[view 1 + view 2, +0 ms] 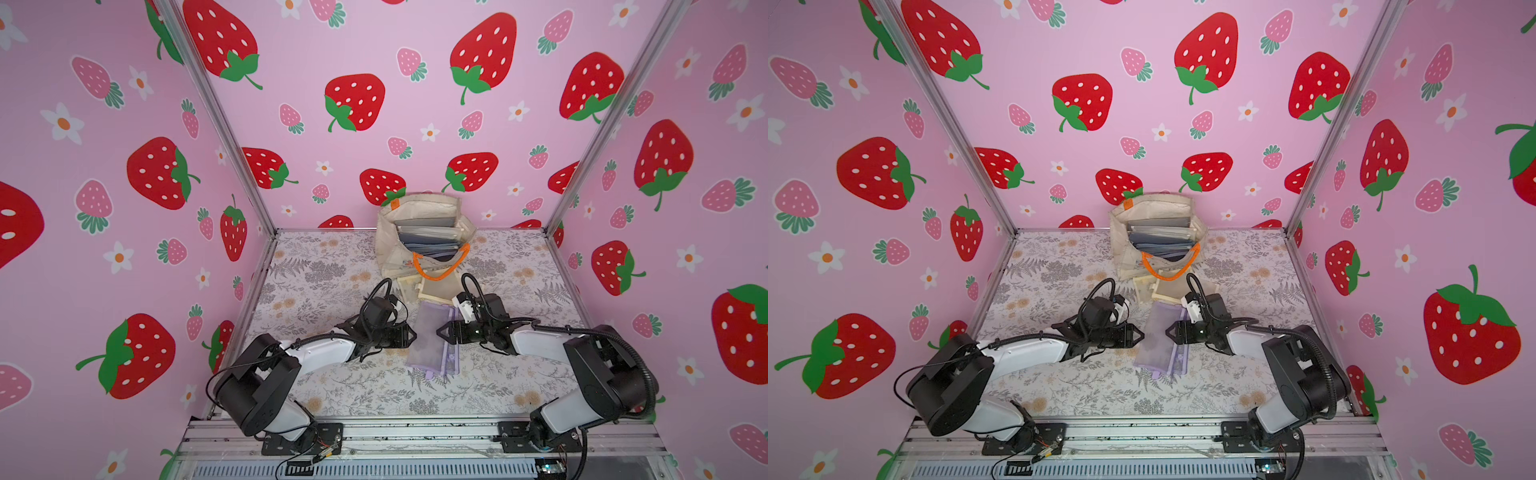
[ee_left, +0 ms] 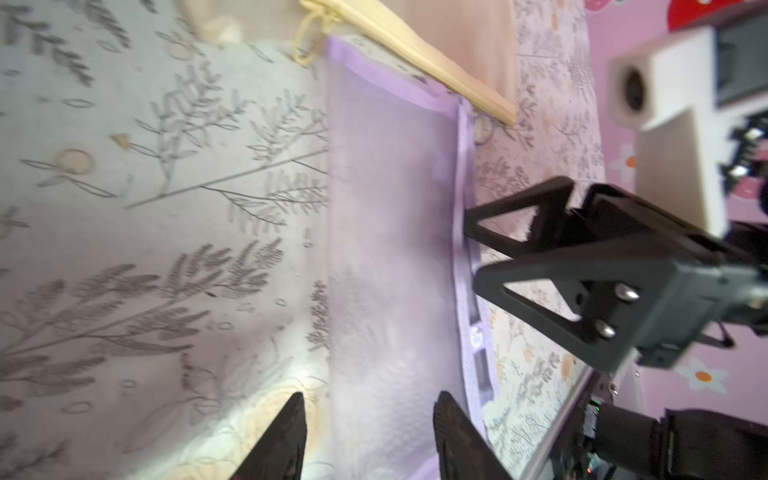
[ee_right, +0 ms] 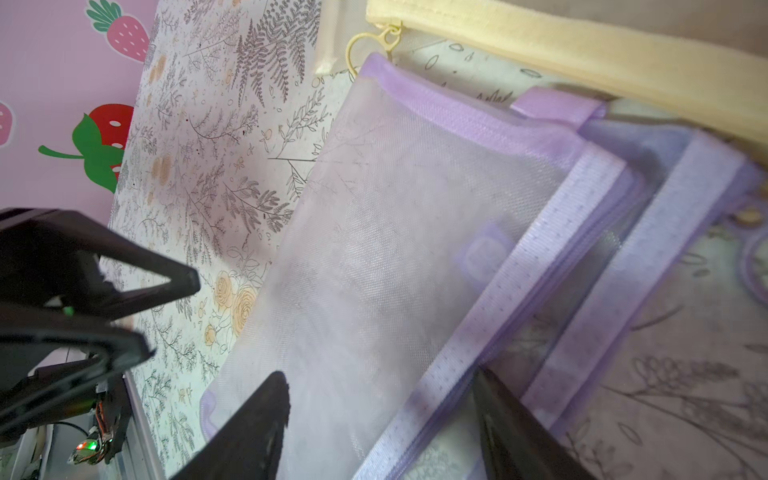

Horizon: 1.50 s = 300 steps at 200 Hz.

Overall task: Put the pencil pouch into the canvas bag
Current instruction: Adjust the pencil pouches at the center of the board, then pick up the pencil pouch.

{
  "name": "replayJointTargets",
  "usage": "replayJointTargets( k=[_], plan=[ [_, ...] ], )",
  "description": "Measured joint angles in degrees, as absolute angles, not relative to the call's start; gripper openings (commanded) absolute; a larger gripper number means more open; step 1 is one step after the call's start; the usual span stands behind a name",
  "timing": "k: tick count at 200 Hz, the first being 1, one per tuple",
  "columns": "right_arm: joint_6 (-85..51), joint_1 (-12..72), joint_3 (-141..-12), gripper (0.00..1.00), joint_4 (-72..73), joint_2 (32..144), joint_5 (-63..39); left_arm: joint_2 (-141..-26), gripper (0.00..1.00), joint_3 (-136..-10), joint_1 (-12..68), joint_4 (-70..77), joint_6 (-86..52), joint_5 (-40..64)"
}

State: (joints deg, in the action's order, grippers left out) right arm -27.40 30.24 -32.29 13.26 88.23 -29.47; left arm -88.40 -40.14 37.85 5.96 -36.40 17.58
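The pencil pouch (image 1: 430,338) (image 1: 1156,340), flat purple mesh with a zipper along one long side, lies on the floral table between both arms. The canvas bag (image 1: 386,243) (image 1: 1120,249) stands at the back wall, mouth open, orange handle hanging forward, several flat folders inside. My left gripper (image 1: 411,334) (image 2: 370,401) is open at the pouch's left edge, with mesh (image 2: 395,208) between its fingers. My right gripper (image 1: 439,332) (image 3: 380,374) is open at the zipper side. One of its fingers is over the mesh (image 3: 395,228) and the other is at the zipper tapes.
Two cream mesh pouches (image 1: 434,289) (image 1: 1167,291) lie between the purple pouch and the bag, and one cream zipper edge (image 3: 582,41) touches the purple pouch's far end. Pink strawberry walls close the table on three sides.
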Motion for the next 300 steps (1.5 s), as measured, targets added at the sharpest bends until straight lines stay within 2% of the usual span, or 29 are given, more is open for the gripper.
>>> replayJointTargets(
  k=[47, 92, 131, 154, 201, 249, 300],
  plan=[
    [-27.4, 30.2, -32.3, 0.7, 14.1, 88.8, -30.0, -96.8, 0.53, -43.0, 37.9, 9.7, -36.4, 19.7],
    [-27.4, 30.2, -32.2, 0.68, 14.3, 89.0, -30.3, -99.9, 0.4, -43.2, 38.8, 15.9, -38.7, 22.2],
    [-27.4, 30.2, -32.2, 0.67, 14.8, 89.3, -30.7, -99.6, 0.18, -43.2, 39.8, 17.0, -39.4, 22.9],
    [-27.4, 30.2, -32.2, 0.66, 14.8, 89.3, -30.8, -98.2, 0.0, -42.9, 40.0, 17.2, -39.6, 23.0],
    [-27.4, 30.2, -30.7, 0.71, 13.3, 85.2, -31.6, -90.8, 0.0, -41.8, 40.1, 15.0, -38.8, 22.7],
    [-27.1, 30.2, -30.6, 0.8, 8.8, 73.7, -32.3, -80.2, 0.0, -41.6, 40.6, 7.0, -34.5, 21.0],
    [-27.3, 30.0, -31.5, 0.82, 3.2, 63.9, -33.3, -69.4, 0.0, -41.6, 41.3, 0.9, -30.6, 20.1]
  ],
)
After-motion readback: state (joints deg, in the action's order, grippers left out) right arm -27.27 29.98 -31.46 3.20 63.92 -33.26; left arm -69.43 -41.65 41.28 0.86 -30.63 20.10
